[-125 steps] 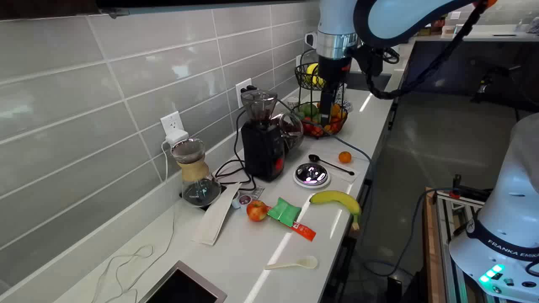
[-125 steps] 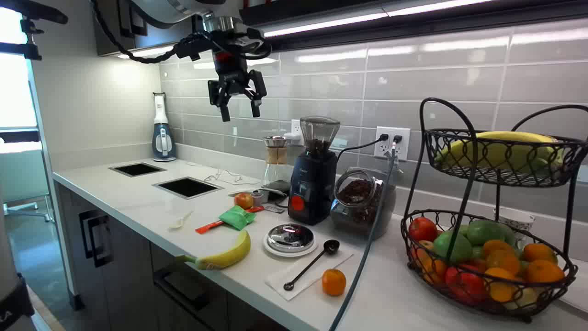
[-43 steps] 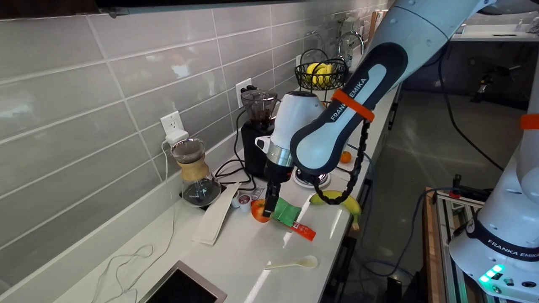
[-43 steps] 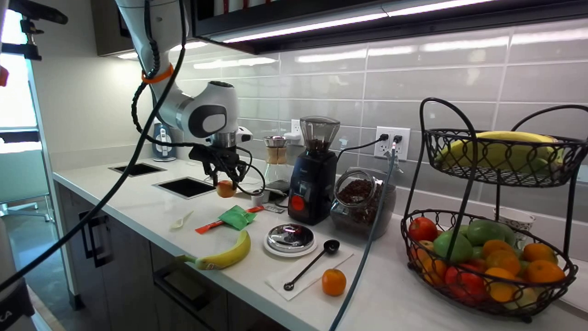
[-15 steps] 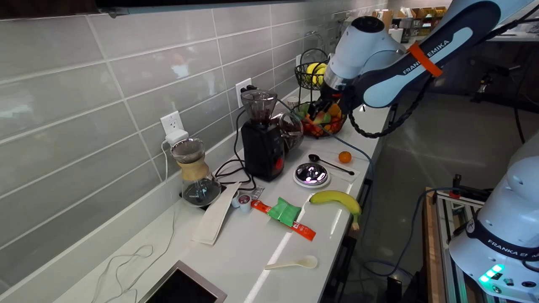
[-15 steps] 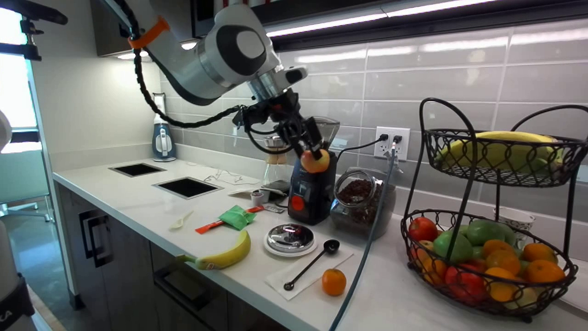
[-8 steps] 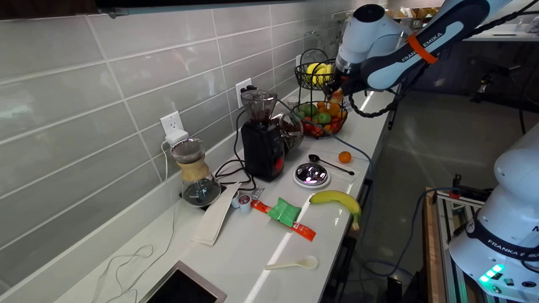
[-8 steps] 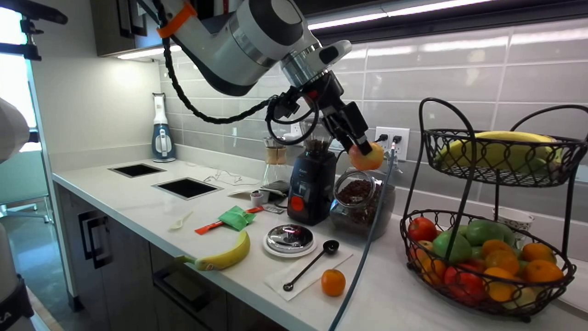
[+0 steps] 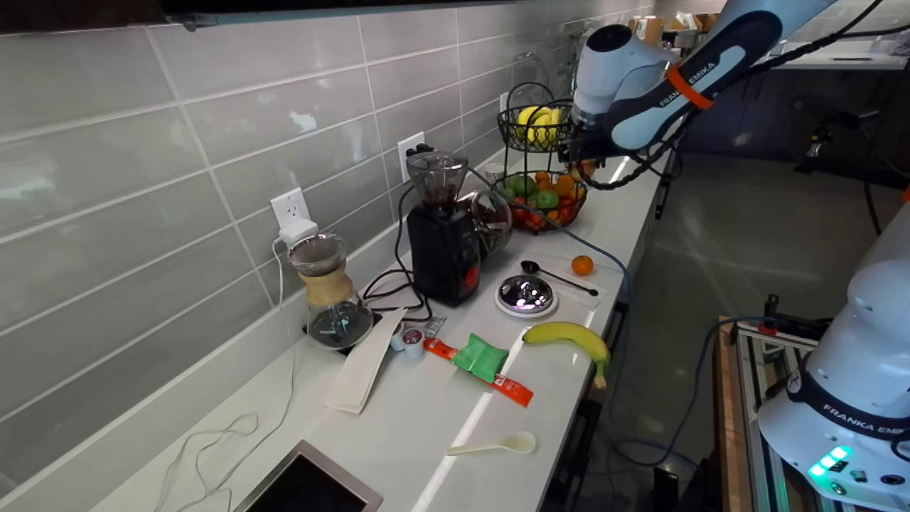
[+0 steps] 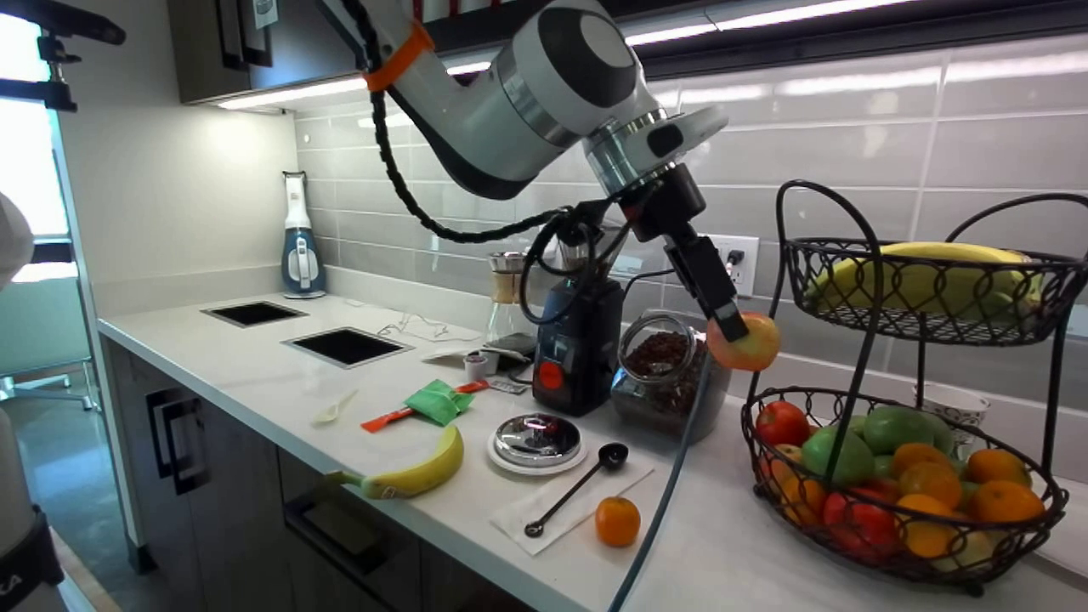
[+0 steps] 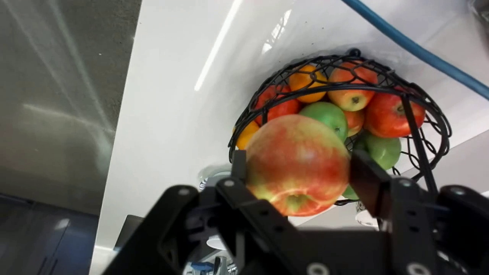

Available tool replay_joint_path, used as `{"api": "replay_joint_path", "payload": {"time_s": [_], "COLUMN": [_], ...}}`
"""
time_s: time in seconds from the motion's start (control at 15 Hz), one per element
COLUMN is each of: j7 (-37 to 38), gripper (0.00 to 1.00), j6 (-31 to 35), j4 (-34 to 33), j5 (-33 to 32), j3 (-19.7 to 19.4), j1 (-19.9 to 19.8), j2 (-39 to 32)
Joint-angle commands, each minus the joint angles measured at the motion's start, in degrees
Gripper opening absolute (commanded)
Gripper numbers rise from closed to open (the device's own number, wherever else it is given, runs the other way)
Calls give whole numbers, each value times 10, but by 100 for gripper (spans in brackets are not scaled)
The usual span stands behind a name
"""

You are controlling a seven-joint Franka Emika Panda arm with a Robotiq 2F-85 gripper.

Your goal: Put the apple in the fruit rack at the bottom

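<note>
The apple (image 10: 755, 342), red over yellow, hangs in the air with my gripper (image 11: 299, 165) shut on it. In the wrist view its sides meet the fingers (image 11: 239, 165), and the stem hollow faces the camera. The black two-tier fruit rack (image 10: 860, 374) stands on the counter. In that exterior view the apple is just left of the rack, above the level of the lower basket's rim and below the upper basket. From the wrist the apple covers part of the lower basket's fruit. Arm and cable partly hide the apple (image 9: 587, 169) in the more distant exterior view.
The lower basket holds several apples and oranges; bananas (image 10: 952, 289) lie in the upper one. A blue-grey cable (image 10: 676, 466) runs down past the coffee grinder (image 10: 578, 340) and bean jar (image 10: 659, 391). A banana (image 10: 416, 472), an orange (image 10: 617, 522) and a black scoop (image 10: 578, 489) lie on the counter.
The gripper, open at first, took the apple from beside the green packet and lifted it. Over the last second it carried the apple to the rack, sinking slightly lately.
</note>
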State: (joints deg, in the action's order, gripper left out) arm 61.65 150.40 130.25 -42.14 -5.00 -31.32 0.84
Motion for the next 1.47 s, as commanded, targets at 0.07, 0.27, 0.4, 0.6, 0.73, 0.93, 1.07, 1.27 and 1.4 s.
{"api": "replay_joint_path", "payload": {"time_s": [0.07, 0.27, 0.4, 0.6, 0.73, 0.93, 1.07, 1.27, 1.4], "j7": [-33, -135, -222, -317, -369, -409, -411, -411, -407], "gripper": [43, 43, 43, 43, 43, 43, 68, 43, 43], "j6": [96, 157, 181, 188, 185, 182, 179, 181, 188], "j4": [-42, -46, -52, -76, -96, -125, -106, -109, -115], "j5": [95, 217, 310, 401, 446, 482, 487, 482, 475], "j3": [-78, -48, -80, -82, -85, -97, -107, -113, -126], "j1": [60, 33, 76, 86, 88, 92, 104, 109, 119], "j2": [-83, -119, -139, -166, -181, -205, -189, -197, -212]}}
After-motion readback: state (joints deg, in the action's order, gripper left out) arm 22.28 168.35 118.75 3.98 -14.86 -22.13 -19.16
